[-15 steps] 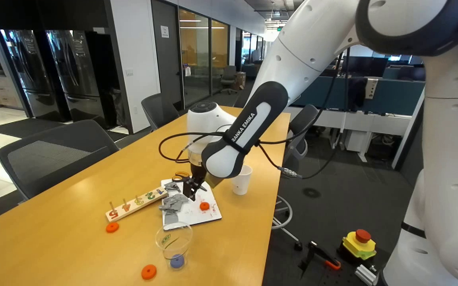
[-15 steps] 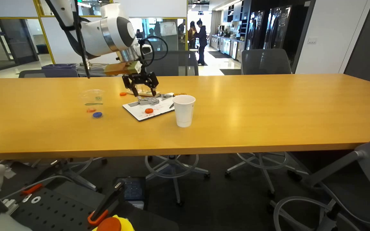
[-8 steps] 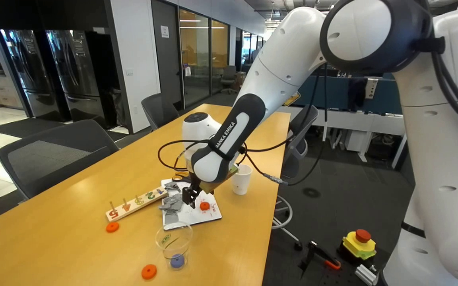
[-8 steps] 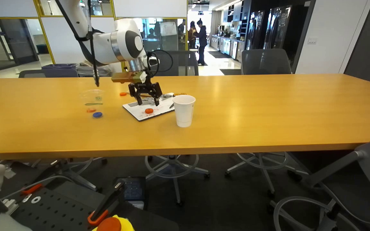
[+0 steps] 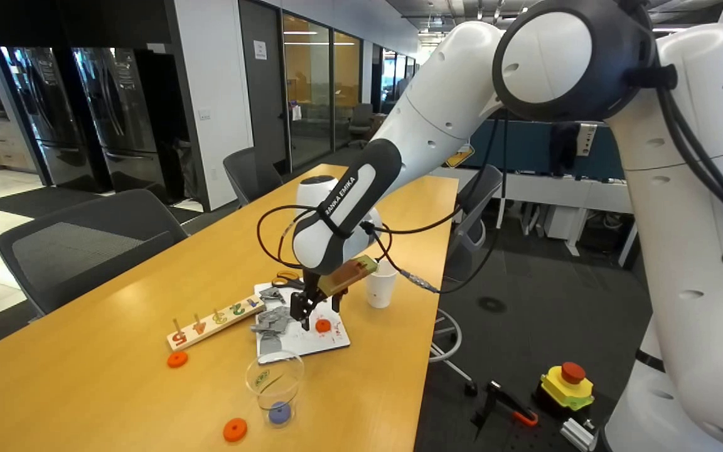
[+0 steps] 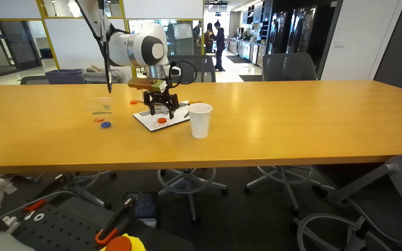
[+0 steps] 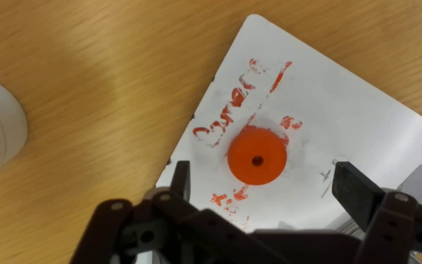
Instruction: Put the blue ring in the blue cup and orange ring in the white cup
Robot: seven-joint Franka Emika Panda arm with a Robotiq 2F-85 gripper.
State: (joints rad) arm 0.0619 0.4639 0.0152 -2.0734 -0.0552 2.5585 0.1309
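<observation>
the long honey-coloured table (image 6: 291, 122) runs through both exterior views, and the white robot arm (image 5: 443, 119), its maker's name in pale letters on a dark band, reaches down over it. dark mesh chairs (image 6: 289, 68) stand along the table. a white board (image 7: 343, 102) with smudged red writing lies flat on the wood, and near it a wooden counting strip (image 5: 216, 323) with upright pegs and painted numerals. the gripper (image 6: 162, 115) hangs low over the board, pointing down, its fingers spread wide. the white cup (image 6: 200, 121) stands upright beside the board, apart from it, lettering on its wall. the blue cup, see-through, stands upright too, with the board between the two cups. orange-handled scissors (image 5: 294, 284) lie at one end of the board, and grey pieces (image 5: 273, 318) lie on it. an orange ring (image 7: 247, 156) lies flat on the board over the red writing; in the wrist view it shows between the fingertips, with a gap on either side. another orange ring (image 5: 177, 359) lies just beside the strip's end marked 5, and a third orange ring (image 5: 235, 430) near the blue cup. the blue ring (image 6: 105, 124) is at the foot of the blue cup; whether inside it or just outside, i cannot tell.
</observation>
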